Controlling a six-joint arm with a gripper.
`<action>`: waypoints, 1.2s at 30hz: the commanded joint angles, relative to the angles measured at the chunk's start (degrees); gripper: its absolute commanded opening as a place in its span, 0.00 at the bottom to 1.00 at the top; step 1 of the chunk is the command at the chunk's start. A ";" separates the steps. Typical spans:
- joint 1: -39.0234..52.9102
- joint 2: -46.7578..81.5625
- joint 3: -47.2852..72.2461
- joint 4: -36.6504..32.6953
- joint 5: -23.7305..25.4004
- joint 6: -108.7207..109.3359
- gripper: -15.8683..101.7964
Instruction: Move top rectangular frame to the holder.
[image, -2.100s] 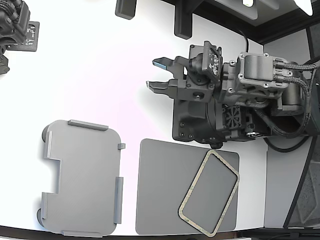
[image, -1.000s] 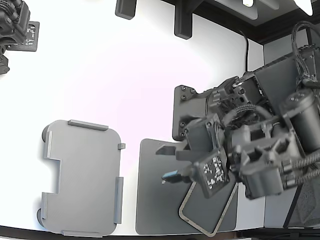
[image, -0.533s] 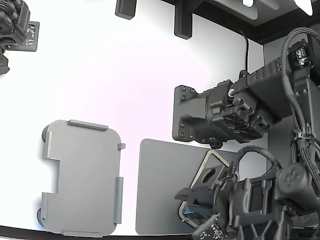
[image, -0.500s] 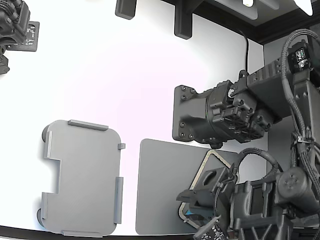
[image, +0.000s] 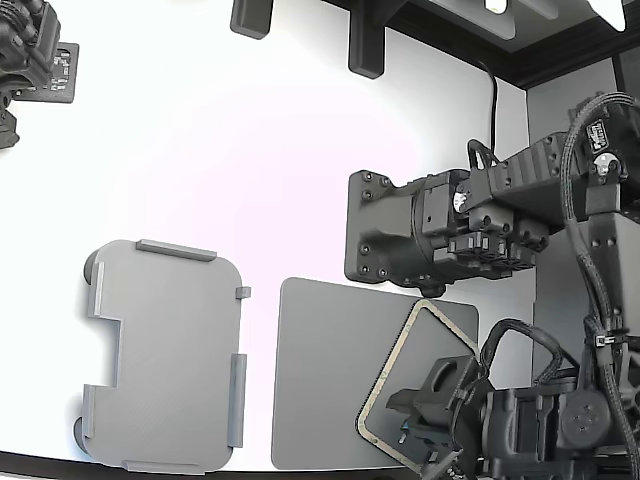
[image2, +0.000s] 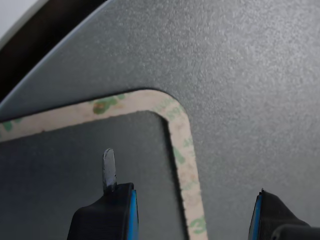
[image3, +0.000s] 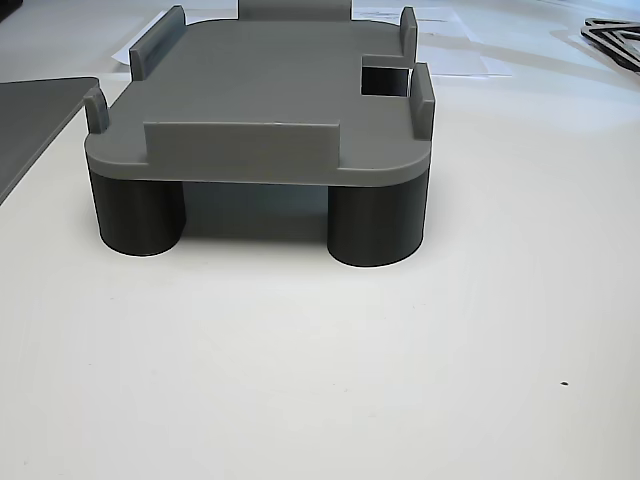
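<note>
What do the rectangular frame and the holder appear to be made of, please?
The rectangular frame looks like thin cream paper or adhesive backing: flat, matte, with faded green print. The holder looks like matte grey moulded or printed plastic, with crisp raised tabs and darker round feet.

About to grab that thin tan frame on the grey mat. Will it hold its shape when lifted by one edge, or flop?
Probably flops: the frame is a narrow, flat, hollow ring. It looks light and lies flush on the mat, so getting under it may be awkward. The end effector straddles one side, open.
</note>
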 joint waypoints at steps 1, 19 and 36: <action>0.62 -0.88 -0.79 0.09 0.62 -0.26 0.94; -0.79 0.88 4.22 -2.37 -0.53 -9.05 0.82; -4.57 3.34 11.25 -8.79 -3.87 -11.07 0.76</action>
